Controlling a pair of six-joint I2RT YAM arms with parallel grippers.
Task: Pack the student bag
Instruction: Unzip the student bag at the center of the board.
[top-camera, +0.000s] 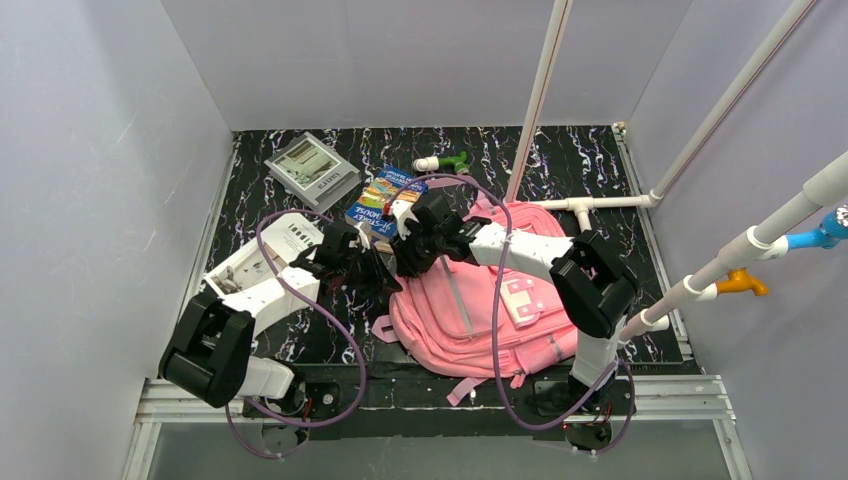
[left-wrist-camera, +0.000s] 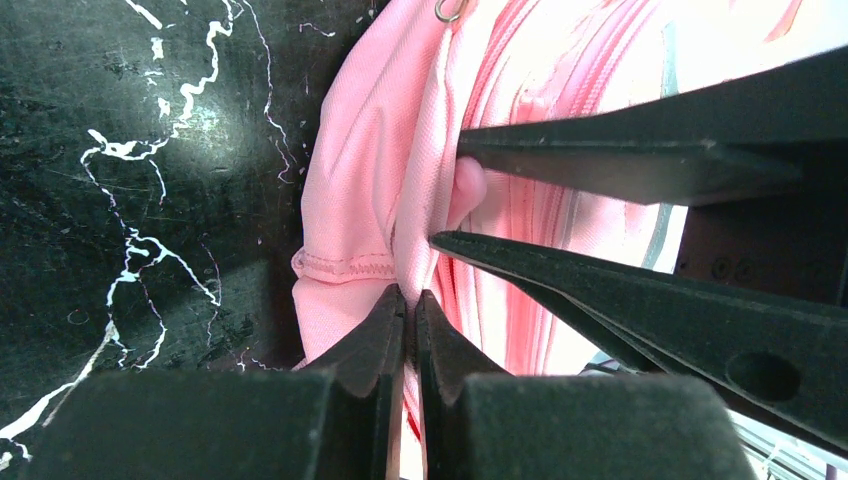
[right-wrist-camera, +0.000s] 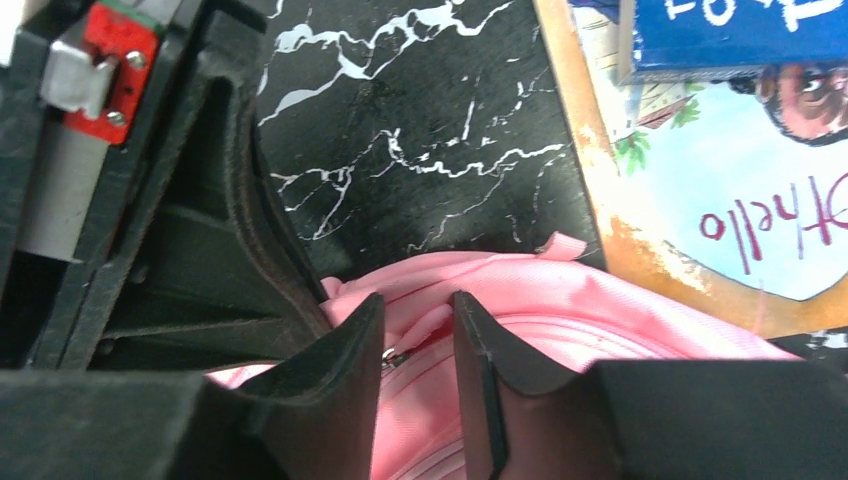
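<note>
The student bag (top-camera: 470, 310) is being seen in the top view lying flat on the black marbled table (top-camera: 600, 170), with both grippers being held at its far left corner. Only in the left wrist view is the left gripper (left-wrist-camera: 410, 298) being shown pressed shut, with a fold of the bag's pink fabric being pinched between its tips. In its own view the right gripper (right-wrist-camera: 415, 305) is being held partly open, a pink zipper tab (right-wrist-camera: 425, 325) being straddled but not clearly squeezed. There a picture book (right-wrist-camera: 700, 170) is being shown just beyond the bag's edge.
</note>
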